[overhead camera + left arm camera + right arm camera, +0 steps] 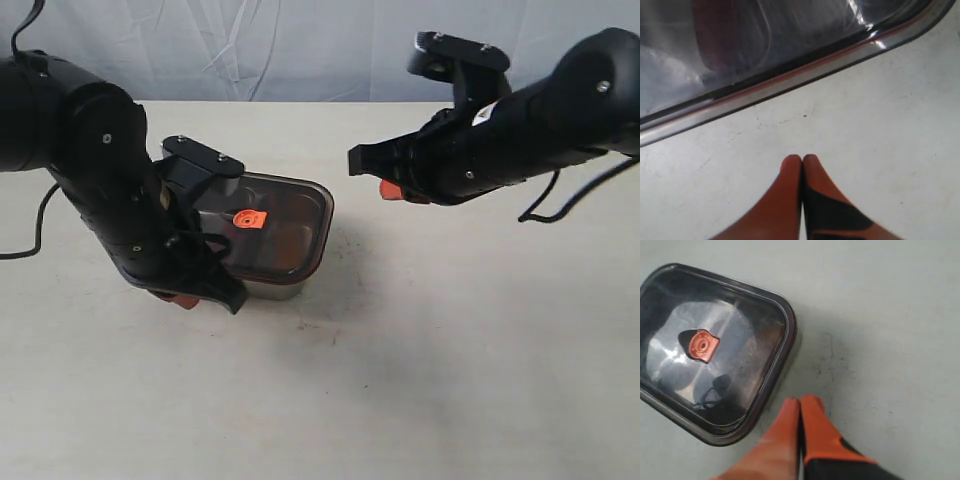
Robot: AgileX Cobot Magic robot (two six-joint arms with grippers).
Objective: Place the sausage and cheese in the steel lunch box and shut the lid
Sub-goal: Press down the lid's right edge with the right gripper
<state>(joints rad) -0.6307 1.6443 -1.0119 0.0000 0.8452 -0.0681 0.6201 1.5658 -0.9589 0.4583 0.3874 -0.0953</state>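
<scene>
Left of centre, the steel lunch box (pixel 272 291) is sitting with the lid (pixel 290 215) lying on it. The left gripper (pixel 802 159) is hanging at its near-left corner and the right gripper (pixel 800 401) is hovering to its right, each with jaws pressed together, empty.

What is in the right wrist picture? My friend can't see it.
A dark see-through lid with an orange tab sits on the steel lunch box. Beside it, the right gripper is shut and empty, over the pale table.
</scene>
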